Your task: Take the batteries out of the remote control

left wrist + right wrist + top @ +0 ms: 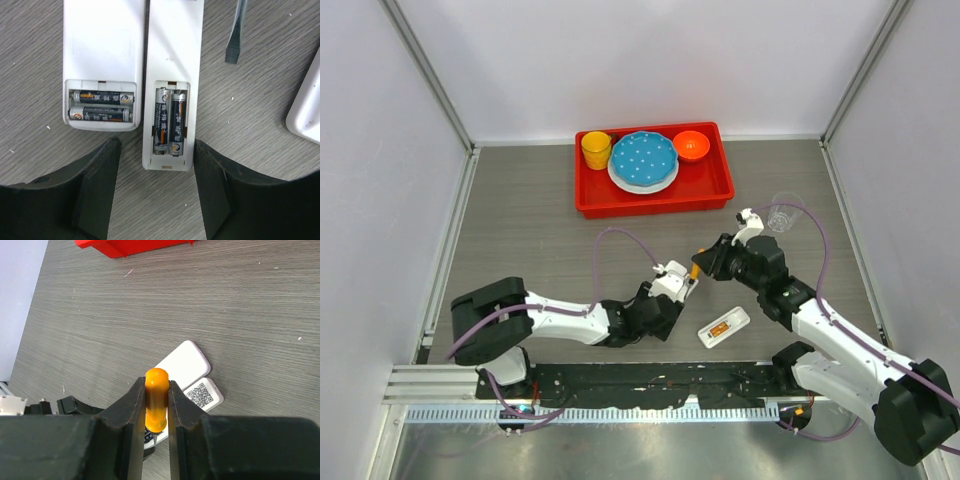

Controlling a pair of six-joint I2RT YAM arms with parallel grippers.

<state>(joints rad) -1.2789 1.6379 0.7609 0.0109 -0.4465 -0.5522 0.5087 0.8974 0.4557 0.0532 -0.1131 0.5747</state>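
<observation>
In the left wrist view two white remotes lie side by side, backs up, battery bays open. The left remote (102,60) holds two dark batteries (101,105) lying crosswise. The right remote (173,75) holds two batteries (170,122) lying lengthwise. My left gripper (157,150) is open and empty, its fingers (95,185) on either side of the right remote's near end. My right gripper (156,386) is shut on the orange handle of a screwdriver (156,400). The screwdriver's blade tip (235,37) hangs beside the right remote. The same remotes (182,365) show in the right wrist view.
A separate white remote piece (724,327) with an orange-looking spot lies right of the grippers. A red tray (655,197) at the back holds a yellow cup (597,150), a blue plate (643,160) and an orange bowl (691,145). A clear glass (785,213) stands at the right.
</observation>
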